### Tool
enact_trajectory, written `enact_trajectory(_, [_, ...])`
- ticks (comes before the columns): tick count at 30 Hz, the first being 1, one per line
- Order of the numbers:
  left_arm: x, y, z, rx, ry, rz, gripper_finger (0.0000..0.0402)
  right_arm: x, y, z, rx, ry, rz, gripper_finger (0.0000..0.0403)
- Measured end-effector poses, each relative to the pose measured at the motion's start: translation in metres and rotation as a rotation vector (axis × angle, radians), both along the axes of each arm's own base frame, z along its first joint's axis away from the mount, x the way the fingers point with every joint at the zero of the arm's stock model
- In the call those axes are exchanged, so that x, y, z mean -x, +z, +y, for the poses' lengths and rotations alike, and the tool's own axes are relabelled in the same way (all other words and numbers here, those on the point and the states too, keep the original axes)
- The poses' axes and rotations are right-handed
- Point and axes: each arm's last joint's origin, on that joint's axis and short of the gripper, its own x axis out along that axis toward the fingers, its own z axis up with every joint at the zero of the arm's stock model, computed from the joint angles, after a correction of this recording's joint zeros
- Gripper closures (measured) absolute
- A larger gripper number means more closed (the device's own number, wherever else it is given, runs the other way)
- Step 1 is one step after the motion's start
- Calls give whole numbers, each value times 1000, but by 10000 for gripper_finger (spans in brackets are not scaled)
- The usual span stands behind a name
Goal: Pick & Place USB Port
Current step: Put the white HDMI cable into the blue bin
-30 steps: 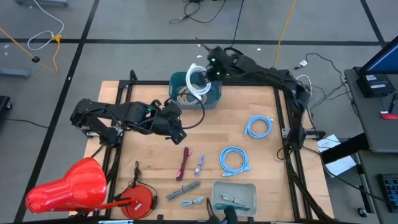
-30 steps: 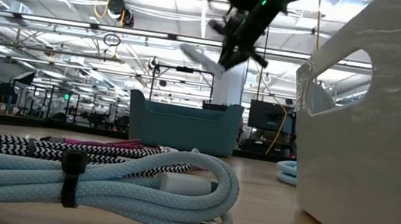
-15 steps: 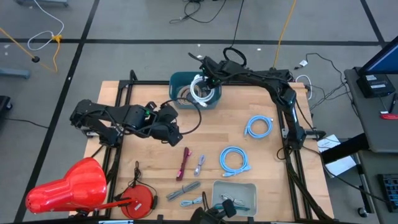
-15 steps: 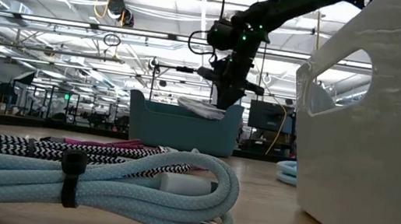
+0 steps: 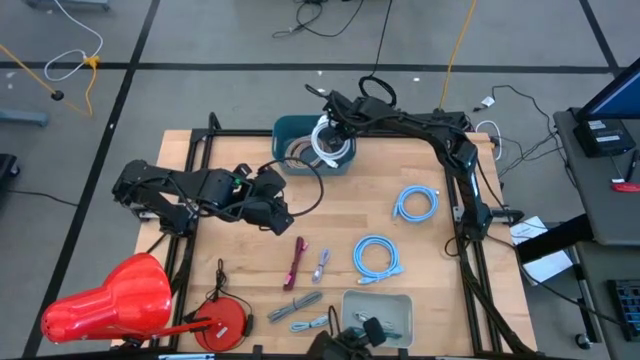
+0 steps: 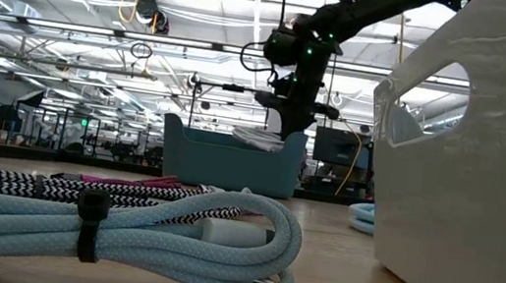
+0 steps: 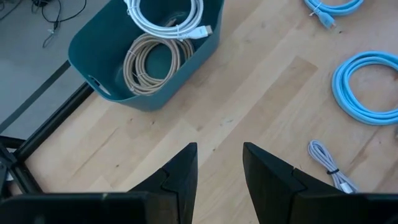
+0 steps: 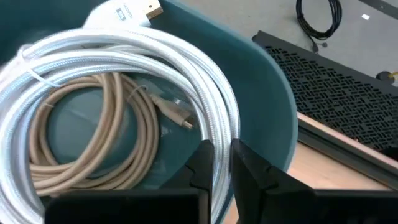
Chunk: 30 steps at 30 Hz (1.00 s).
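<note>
A: What is hidden in the teal bin (image 5: 345, 155)?
B: Its floor is largely covered by coiled cables.
A: And the white bin (image 6: 488, 165)?
B: It is cut off at the low view's edge.

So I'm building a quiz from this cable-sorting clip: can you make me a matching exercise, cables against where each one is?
Things:
1. white cable
2. beige cable
3. magenta cable
4. black-and-white braided cable

Places:
A. on the bottom of the teal bin
B. nearest the low camera, beside a pale blue coil
C. pinched in the right gripper over the bin
D. bare wood at mid-table

Pairs: 1-C, 2-A, 3-D, 4-B
</note>
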Motion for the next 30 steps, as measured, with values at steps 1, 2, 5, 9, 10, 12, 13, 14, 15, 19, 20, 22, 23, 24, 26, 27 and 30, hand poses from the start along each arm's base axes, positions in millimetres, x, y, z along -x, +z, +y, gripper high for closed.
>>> enact_trajectory(1, [0,0,0,0,0,0,273,1,-3,0,-4,-4,7,381])
enact_trajectory(2, [0,0,0,0,0,0,273,1,-5,1,-11,-5,12,381])
enact_trajectory(5, [0,0,0,0,0,-1,273,2,-9,2,-31,4,16,366])
enact_trajectory(9, [0,0,0,0,0,-1,273,-1,-8,4,-29,23,-1,325])
enact_trajectory(10, [0,0,0,0,1,-1,273,-1,-6,5,-27,26,-11,314])
enact_trajectory(12, [0,0,0,0,1,-2,273,-2,1,7,-31,41,-44,294])
enact_trajectory(13, [0,0,0,1,3,-2,273,-3,4,8,-18,46,-67,284])
enact_trajectory(14, [0,0,0,1,3,-3,273,-5,9,9,-11,55,-97,275])
enact_trajectory(15, [0,0,0,1,3,-3,273,-4,14,11,-10,61,-119,266])
enact_trajectory(19, [0,0,0,1,7,-5,273,-3,40,21,40,85,-200,234])
enact_trajectory(20, [0,0,0,-2,8,-6,273,-1,49,24,52,92,-219,227])
enact_trajectory(22, [0,0,1,-5,11,-7,273,5,66,33,65,114,-253,216])
enact_trajectory(23, [0,0,1,-3,16,-9,273,6,74,37,67,136,-274,211])
enact_trajectory(24, [0,0,1,-1,21,-13,273,9,82,43,69,162,-292,208])
enact_trajectory(26, [-1,0,1,2,25,-21,273,14,95,54,69,214,-312,204])
enact_trajectory(27, [-2,1,1,4,24,-29,273,15,101,59,76,236,-326,203])
enact_trajectory(30, [-5,2,0,7,13,-63,273,14,109,68,84,255,-353,213])
